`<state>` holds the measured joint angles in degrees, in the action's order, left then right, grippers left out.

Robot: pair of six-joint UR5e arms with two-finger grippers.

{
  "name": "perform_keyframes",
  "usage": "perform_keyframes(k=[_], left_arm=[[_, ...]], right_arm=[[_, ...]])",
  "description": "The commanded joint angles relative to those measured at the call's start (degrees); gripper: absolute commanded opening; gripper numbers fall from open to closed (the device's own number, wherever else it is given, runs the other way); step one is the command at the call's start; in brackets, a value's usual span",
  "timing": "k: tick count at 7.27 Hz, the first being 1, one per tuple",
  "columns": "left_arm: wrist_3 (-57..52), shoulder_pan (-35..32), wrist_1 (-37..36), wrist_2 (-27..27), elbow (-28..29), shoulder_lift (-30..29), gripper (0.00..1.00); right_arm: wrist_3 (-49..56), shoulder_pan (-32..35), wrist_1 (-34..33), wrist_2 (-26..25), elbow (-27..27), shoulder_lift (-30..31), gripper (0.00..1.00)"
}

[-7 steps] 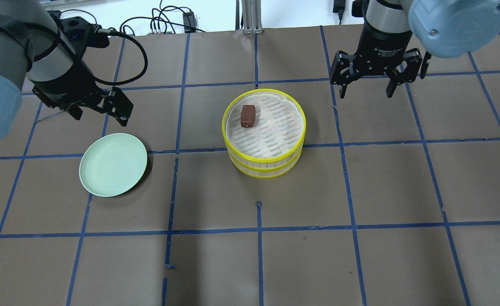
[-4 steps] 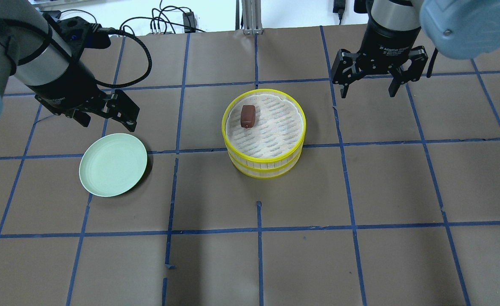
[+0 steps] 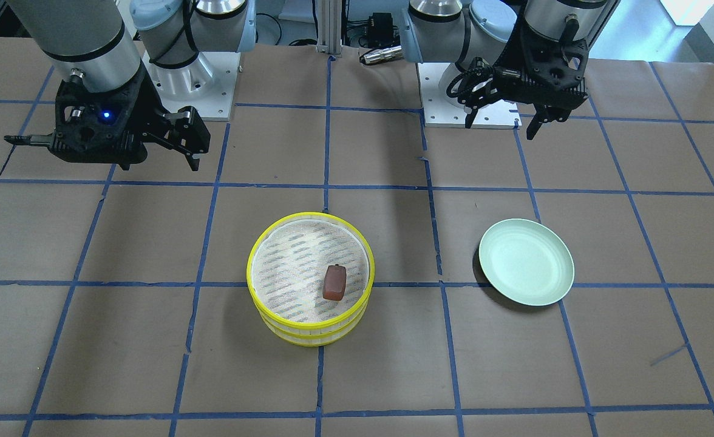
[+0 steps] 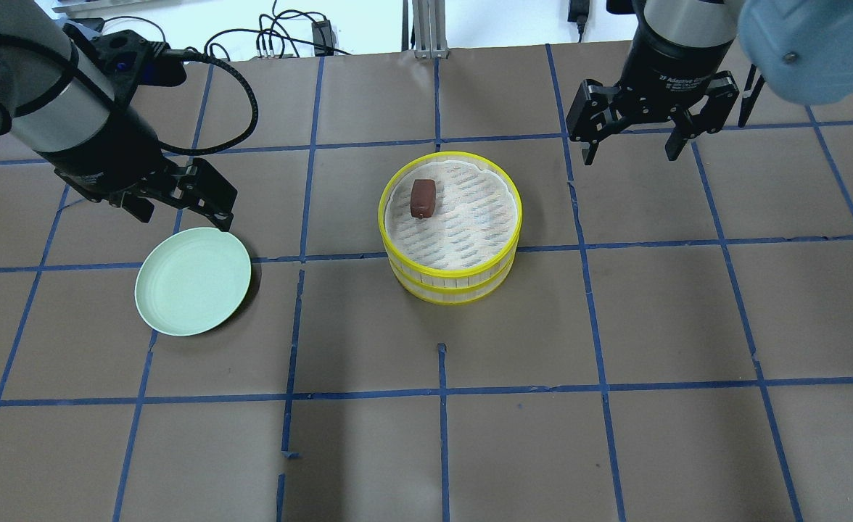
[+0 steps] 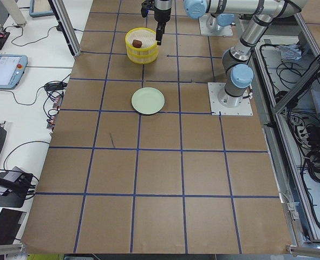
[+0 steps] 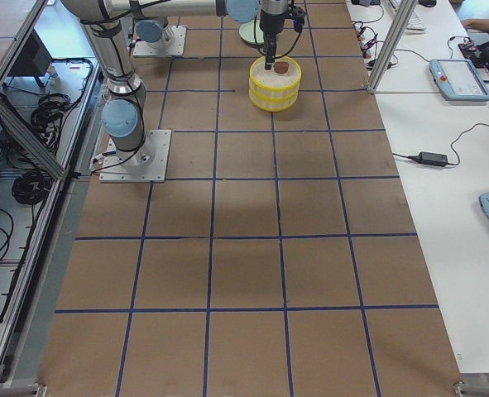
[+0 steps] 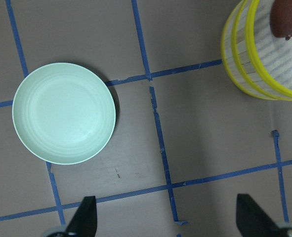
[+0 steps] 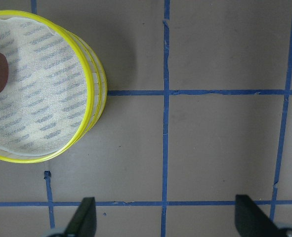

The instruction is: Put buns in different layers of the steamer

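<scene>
The two yellow-rimmed steamer layers stand stacked at the table's centre, the upper layer (image 4: 450, 155) on the lower layer (image 4: 447, 293). The reddish-brown bun (image 4: 422, 198) lies on the upper layer's mesh floor, near its far left rim; it also shows in the front view (image 3: 334, 282). The white bun is hidden or out of view. My left gripper (image 4: 183, 216) is open and empty, hovering just beyond the pale green plate (image 4: 193, 280). My right gripper (image 4: 628, 154) is open and empty, to the right of and beyond the steamer.
The plate is bare and sits left of the steamer; it shows in the left wrist view (image 7: 64, 112). Blue tape lines grid the brown table. Cables lie past the table's far edge (image 4: 281, 36).
My left gripper has shifted slightly nearer the plate's far rim. My right gripper has risen a little. Both stayed open; the bun and layers have not moved.
</scene>
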<state>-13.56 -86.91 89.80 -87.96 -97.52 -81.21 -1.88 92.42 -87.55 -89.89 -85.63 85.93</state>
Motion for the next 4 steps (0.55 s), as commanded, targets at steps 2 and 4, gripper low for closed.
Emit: perform_keyframes(k=[2, 4], left_arm=[[0.03, -0.01, 0.29, 0.33, -1.00, 0.09, 1.00], [0.03, -0.01, 0.29, 0.33, -1.00, 0.09, 1.00]], right_arm=[[0.04, 0.13, -0.17, 0.24, -0.06, 0.12, 1.00], [0.04, 0.22, -0.08, 0.24, -0.15, 0.03, 1.00]])
